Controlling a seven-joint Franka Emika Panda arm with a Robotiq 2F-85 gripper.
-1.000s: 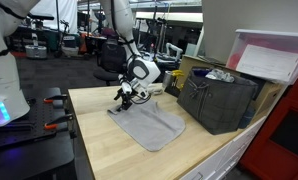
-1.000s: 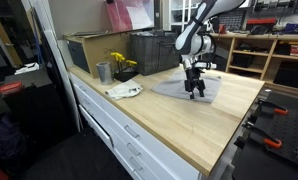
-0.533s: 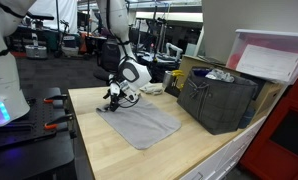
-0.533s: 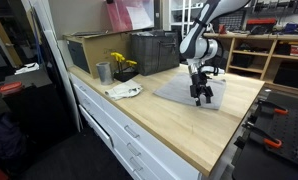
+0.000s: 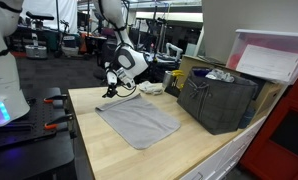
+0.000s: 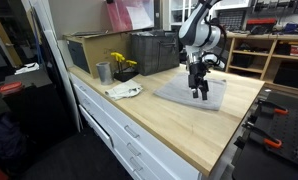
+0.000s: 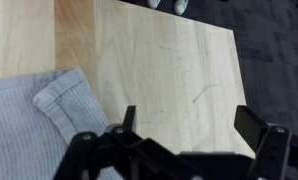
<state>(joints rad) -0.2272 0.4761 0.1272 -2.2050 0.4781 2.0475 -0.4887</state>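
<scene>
Gray cloth (image 5: 141, 121) lies flat and spread on the wooden table (image 5: 101, 155), on the open side of the dark crate (image 5: 217, 100), near it but not touching. The same cloth (image 6: 186, 92) shows in both exterior views. In the wrist view its hemmed corner (image 7: 59, 100) points toward bare wood.

The gripper (image 5: 111, 91) hangs just beyond the cloth corner farthest from the crate, fingers pointing down. They are released, spread wide, with nothing between them. In the wrist view the gripper (image 7: 189, 118) is just beyond the cloth edge: both fingers are over bare table. In an exterior view the gripper (image 6: 200, 93) hangs well above the table. The tips do not touch the fabric.

A yellow flower bunch (image 6: 121, 62) and a metal cup (image 6: 103, 72) stand just beside the crate (image 6: 154, 52). A white rag (image 6: 124, 91) lies on the table a bit out from the cup. A clear plastic bin with pink contents sits behind the crate.
</scene>
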